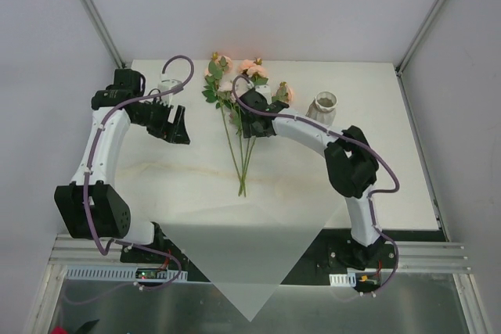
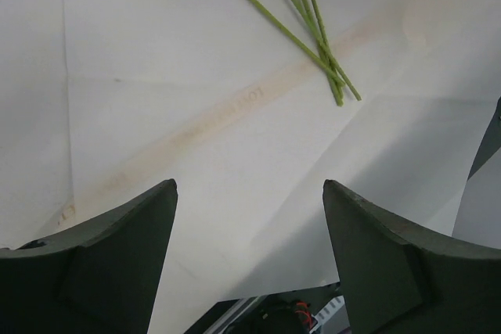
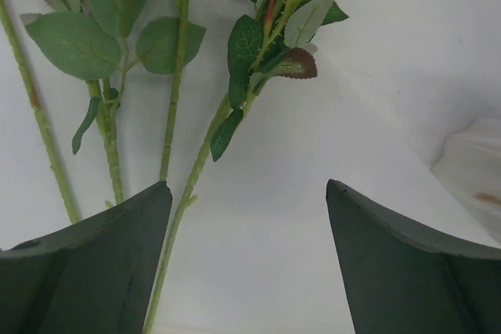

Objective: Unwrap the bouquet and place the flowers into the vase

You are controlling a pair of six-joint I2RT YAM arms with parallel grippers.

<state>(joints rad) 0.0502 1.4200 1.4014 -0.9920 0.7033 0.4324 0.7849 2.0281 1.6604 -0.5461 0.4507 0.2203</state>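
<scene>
Green-stemmed flowers (image 1: pixel 242 174) lie loose left of the vase (image 1: pixel 325 107); your right gripper (image 3: pixel 246 189) gapes empty over them, so drop straight, gather the rightmost stem, then squeeze, the left gripper (image 2: pixel 249 185), equally agape and empty, staying clear.

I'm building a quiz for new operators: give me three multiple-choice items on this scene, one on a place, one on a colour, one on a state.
1. Where does the vase stand relative to the flowers? A) to their left B) to their right C) under them
2. What colour are the blooms? A) blue B) peach-pink C) yellow
3. How are the flowers placed? A) standing in the vase B) lying on the white paper C) lifted off the table
Answers: B, the top view shows it right of the flowers; B, the blooms are peach-pink; B, the flowers lie loose on the paper.
</scene>
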